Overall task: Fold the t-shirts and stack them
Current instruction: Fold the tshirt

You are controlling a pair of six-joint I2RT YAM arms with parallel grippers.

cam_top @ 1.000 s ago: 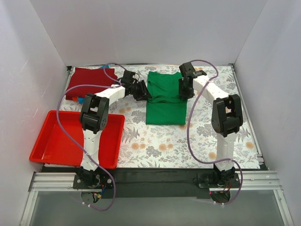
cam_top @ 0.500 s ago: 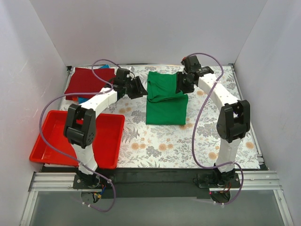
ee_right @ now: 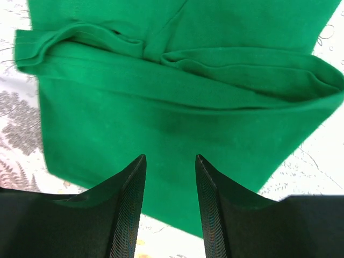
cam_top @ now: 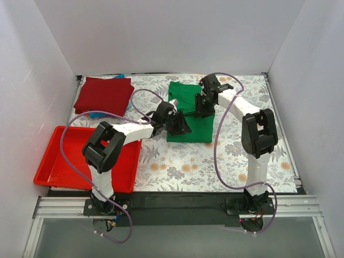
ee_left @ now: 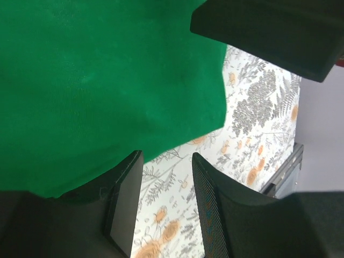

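A bright green t-shirt [cam_top: 189,113] lies folded on the floral cloth in mid-table. Its layered fold edges show in the right wrist view [ee_right: 177,102]. My left gripper [cam_top: 180,124] is at the shirt's near left corner. It stands open [ee_left: 166,161] over the green cloth [ee_left: 102,80]. My right gripper [cam_top: 204,105] hovers open [ee_right: 169,158] over the shirt's right half, nothing between its fingers. A dark red t-shirt [cam_top: 104,94] lies folded at the far left on a blue one, seen only as an edge [cam_top: 97,114].
A red plastic tray [cam_top: 64,161] sits at the near left, partly under the left arm. White walls close in the table on three sides. Purple cables loop off both arms. A black part [ee_left: 269,32] crosses the top right of the left wrist view.
The left gripper swung from the green shirt's far left edge to its near left corner. The right gripper shifted slightly nearer over the shirt. Both jaws opened and hold no cloth.
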